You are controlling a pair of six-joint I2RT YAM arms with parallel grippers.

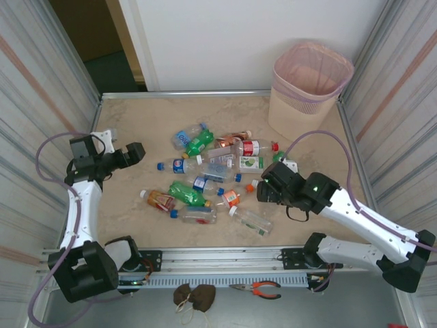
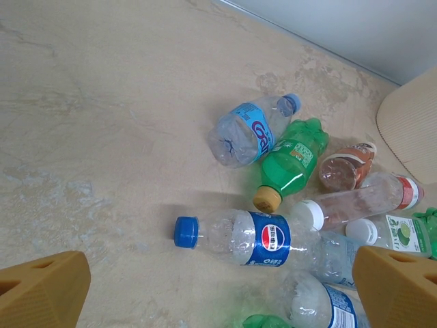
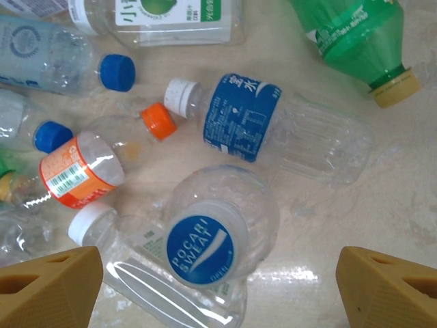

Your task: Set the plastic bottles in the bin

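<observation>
While left fingers (image 2: 41, 290) gape wide, empty, at left of beige surface (image 1: 130, 123), clear, green, brown plastic bottles (image 1: 212, 178) lie scattered just right of them; right fingers (image 3: 386, 283) wide apart, holding nothing, over blue-labelled clear bottle (image 3: 218, 232); beige perforated bin (image 1: 300, 113) far right, well apart.

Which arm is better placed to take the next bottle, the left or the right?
Right, probably: the right gripper hangs open over the Pocari Sweat bottle, nearer the bin. The left gripper, also open, is beside the pile.
</observation>
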